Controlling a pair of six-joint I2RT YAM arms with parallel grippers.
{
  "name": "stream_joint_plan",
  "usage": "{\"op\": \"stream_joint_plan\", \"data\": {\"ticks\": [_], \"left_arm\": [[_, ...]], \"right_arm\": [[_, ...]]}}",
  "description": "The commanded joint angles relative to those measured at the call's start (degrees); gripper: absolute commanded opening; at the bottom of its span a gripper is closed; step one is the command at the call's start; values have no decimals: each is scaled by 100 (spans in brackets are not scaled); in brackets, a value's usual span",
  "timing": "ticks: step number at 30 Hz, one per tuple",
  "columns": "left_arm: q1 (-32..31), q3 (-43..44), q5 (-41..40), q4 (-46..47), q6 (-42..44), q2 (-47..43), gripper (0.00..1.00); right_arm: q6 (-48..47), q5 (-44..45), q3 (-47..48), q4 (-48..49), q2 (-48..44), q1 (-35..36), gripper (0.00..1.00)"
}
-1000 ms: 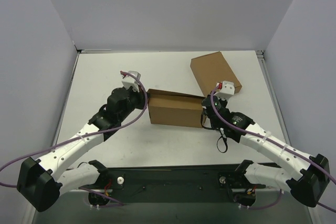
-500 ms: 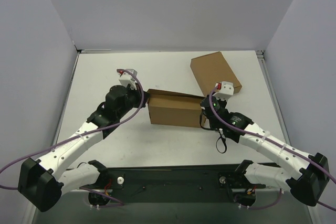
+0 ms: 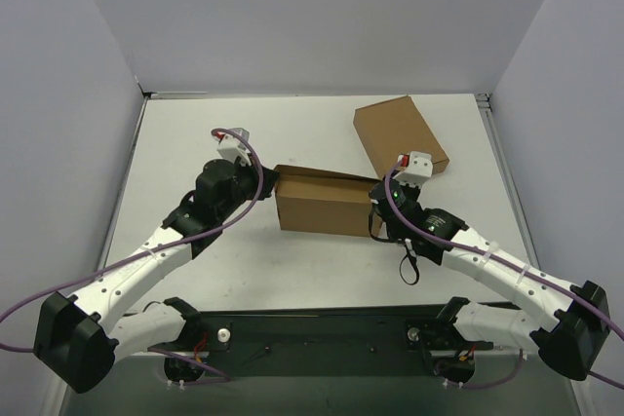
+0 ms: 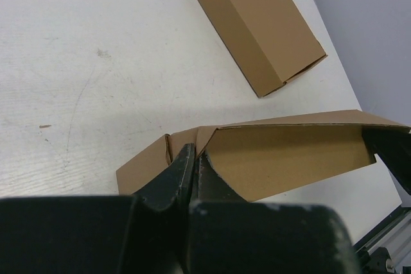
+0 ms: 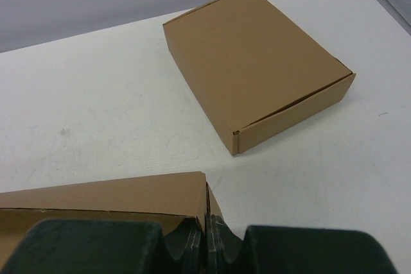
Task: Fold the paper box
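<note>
White scuffed table (image 3: 195,133), grey walls (image 3: 312,17). Left gripper (image 4: 194,162), right gripper (image 5: 207,232) each pinching paper box (image 3: 327,204) ends; closed carton (image 3: 400,133) beyond.

Open room runs along the counter (image 3: 185,133)'s left edge and far left corner. The paper box (image 3: 322,204) blocks the middle, and a closed carton (image 3: 400,133) stands near it toward the far right corner.

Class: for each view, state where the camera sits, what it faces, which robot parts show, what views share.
Top external: above, behind the bases, looking down; left arm and right arm show.
Left wrist: behind the shut left gripper, facing the paper box.
Right wrist: behind the right gripper, pinching the box's other end.
Shared: the closed carton, in all.
</note>
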Motion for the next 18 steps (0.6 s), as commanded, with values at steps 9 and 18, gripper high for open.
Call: {"op": "stream_joint_plan", "data": {"ticks": [9,18], "left_arm": [[-193,-818,498,-194,-319,-135,0],[-263,-1566,182,175,-408,-478,0]], "right_arm": [[68,-778,-557,-1563,507,57,0],[85,-752,-539,-1554,542,74,0]]}}
